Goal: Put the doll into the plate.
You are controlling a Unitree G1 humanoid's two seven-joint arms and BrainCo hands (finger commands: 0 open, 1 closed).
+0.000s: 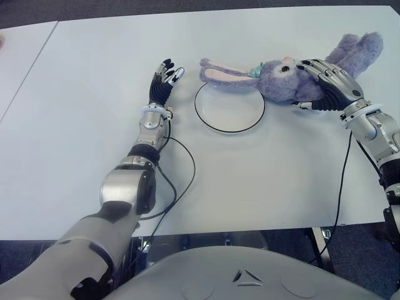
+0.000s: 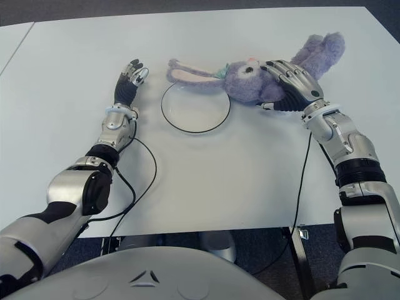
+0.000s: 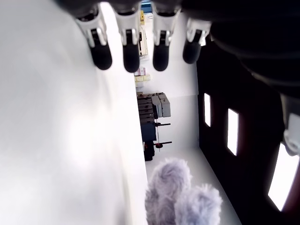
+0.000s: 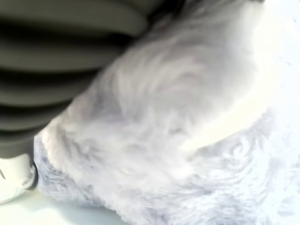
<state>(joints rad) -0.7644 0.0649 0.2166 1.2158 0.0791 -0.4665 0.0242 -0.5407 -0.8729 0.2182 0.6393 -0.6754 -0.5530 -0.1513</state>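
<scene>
Your right hand (image 1: 325, 84) has its fingers wrapped over the doll (image 1: 284, 78). Up close, the right wrist view shows only dark fingers (image 4: 56, 51) pressed into grey fur. The eye views show you more: the doll is held up off the table (image 1: 94, 94) at the far right rim of the plate (image 1: 229, 107), ears over the rim. Your left hand (image 1: 164, 80) shows just left of the plate, fingers straight and holding nothing. The doll's body is hidden under your right hand.
</scene>
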